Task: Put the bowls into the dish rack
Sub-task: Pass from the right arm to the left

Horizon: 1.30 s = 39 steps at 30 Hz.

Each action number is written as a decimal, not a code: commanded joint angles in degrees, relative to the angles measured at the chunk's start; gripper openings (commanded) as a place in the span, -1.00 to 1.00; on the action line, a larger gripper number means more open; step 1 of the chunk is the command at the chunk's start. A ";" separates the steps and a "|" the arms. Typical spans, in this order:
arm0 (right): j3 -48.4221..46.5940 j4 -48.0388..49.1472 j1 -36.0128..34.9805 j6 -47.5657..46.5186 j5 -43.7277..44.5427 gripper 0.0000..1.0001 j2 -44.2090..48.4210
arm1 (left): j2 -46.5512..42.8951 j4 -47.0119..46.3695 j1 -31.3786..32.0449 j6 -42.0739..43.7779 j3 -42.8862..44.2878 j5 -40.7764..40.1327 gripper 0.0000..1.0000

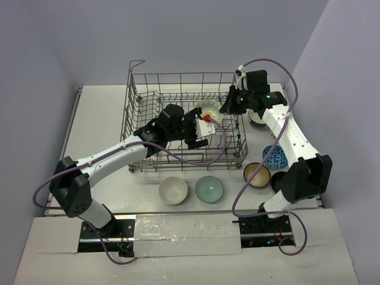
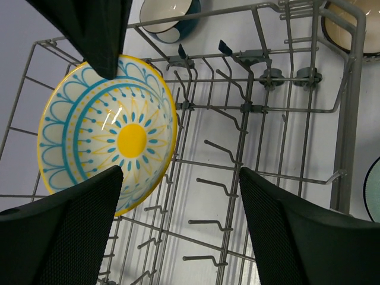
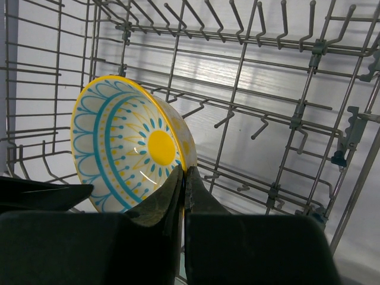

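A bowl with a yellow and blue pattern (image 1: 209, 110) is held on edge inside the grey wire dish rack (image 1: 138, 95), at its back right. My right gripper (image 1: 227, 107) is shut on the bowl's rim (image 3: 185, 172); the bowl's inside (image 3: 127, 148) faces that camera. My left gripper (image 1: 199, 133) is open and empty inside the rack, just in front of the bowl. In the left wrist view the bowl (image 2: 107, 139) is at the left, beside the open left gripper (image 2: 181, 231), above the rack tines (image 2: 225, 148).
On the table in front of the rack stand a cream bowl (image 1: 173, 190) and a pale green bowl (image 1: 209, 189). A tan bowl (image 1: 257, 174) and a blue patterned bowl (image 1: 275, 156) stand at the right. A dark bowl (image 1: 258, 120) stands behind the right arm.
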<state>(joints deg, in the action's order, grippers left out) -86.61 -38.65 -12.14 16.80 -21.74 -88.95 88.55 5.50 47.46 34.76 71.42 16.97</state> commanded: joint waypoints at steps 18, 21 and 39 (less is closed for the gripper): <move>-2.34 1.57 -1.57 -1.94 -5.16 -1.00 2.46 | 5.93 -1.63 1.49 3.29 5.31 -4.57 0.03; -2.25 1.39 -1.66 -2.21 -4.98 -1.00 2.46 | 6.10 -2.42 1.58 3.03 5.31 -5.02 -0.13; -2.34 -1.51 -2.80 -3.79 -6.65 -1.00 1.14 | 8.56 -10.33 5.27 4.61 3.99 -20.04 -0.99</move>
<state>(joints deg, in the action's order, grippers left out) -86.61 -38.83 -13.89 11.07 -24.75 -88.95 95.79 3.22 52.40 38.65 74.32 5.48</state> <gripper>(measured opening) 0.027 0.183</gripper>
